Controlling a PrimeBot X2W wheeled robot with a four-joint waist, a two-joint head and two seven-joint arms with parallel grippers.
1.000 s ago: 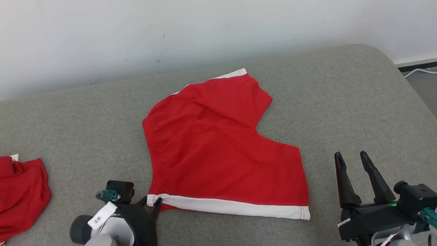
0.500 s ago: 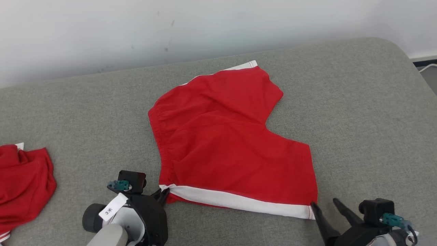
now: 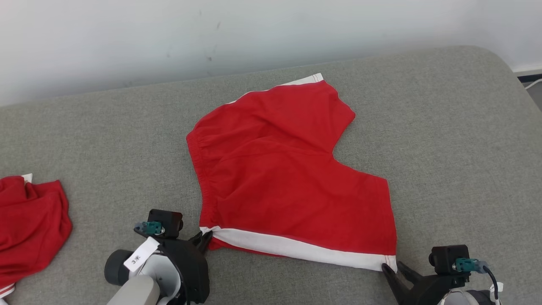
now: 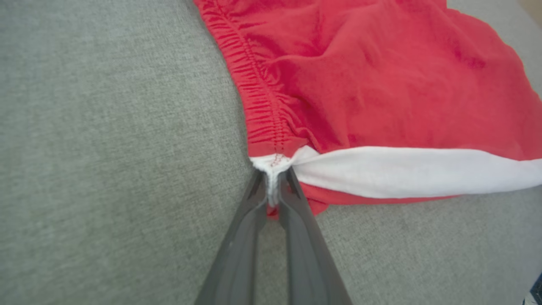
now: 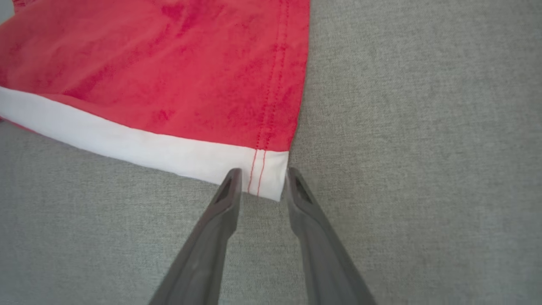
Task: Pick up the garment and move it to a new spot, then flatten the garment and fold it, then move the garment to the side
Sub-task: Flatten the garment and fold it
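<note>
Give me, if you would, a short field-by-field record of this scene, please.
surface: grey fabric cushion
garment: red shorts, spread out, white band along the near edge
left tool: shut on the band's left corner
right tool: open, straddling the band's right corner, not yet gripping
other item: crumpled red cloth at the far left, apart from the shorts

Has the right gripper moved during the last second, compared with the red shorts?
Yes. The right gripper went left and down the head view, from beside the red shorts to their near right corner.
</note>
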